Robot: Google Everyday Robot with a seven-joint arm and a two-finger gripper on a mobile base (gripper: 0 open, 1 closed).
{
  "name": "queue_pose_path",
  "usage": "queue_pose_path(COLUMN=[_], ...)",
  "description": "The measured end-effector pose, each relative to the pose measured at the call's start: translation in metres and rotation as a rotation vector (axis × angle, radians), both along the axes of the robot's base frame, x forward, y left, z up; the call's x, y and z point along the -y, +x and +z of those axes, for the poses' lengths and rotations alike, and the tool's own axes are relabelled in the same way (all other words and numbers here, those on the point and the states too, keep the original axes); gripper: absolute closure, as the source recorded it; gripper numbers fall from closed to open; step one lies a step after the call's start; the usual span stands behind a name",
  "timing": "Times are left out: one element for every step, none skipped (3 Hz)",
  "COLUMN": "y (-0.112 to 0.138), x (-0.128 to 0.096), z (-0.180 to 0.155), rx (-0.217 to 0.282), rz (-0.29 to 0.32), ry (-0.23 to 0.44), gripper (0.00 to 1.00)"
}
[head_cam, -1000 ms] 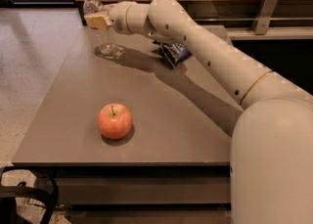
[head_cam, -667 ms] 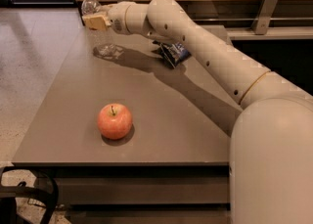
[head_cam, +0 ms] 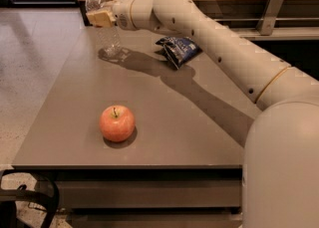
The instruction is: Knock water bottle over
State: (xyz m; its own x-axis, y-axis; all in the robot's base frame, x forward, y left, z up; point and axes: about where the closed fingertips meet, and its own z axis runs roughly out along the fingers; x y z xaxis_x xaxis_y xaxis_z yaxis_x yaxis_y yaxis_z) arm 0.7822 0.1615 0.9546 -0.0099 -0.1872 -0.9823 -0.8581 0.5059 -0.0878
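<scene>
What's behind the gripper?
The water bottle: its cap shows above the gripper and its lower body below, with the base just off the table. Its middle is covered.

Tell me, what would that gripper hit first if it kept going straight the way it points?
The water bottle. The gripper points toward the picture's left, at the bottle's upper part, near the table's far left corner. It seems to be against the bottle, though depth is hard to judge.

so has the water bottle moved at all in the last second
Yes. The water bottle has moved up a little, still left of the blue snack bag, tilted as before, with the gripper at its upper part.
</scene>
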Motion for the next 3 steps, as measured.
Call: queue_pose_path(y=[-0.015, -0.04, -0.058], x=[0.017, 0.03, 0.045], z=[0.018, 0.036, 0.072], rx=[0.002, -0.013, -0.033], rz=[-0.019, -0.046, -0.09], ry=[-0.033, -0.122, -0.231], gripper=[1.0, 1.0, 1.0])
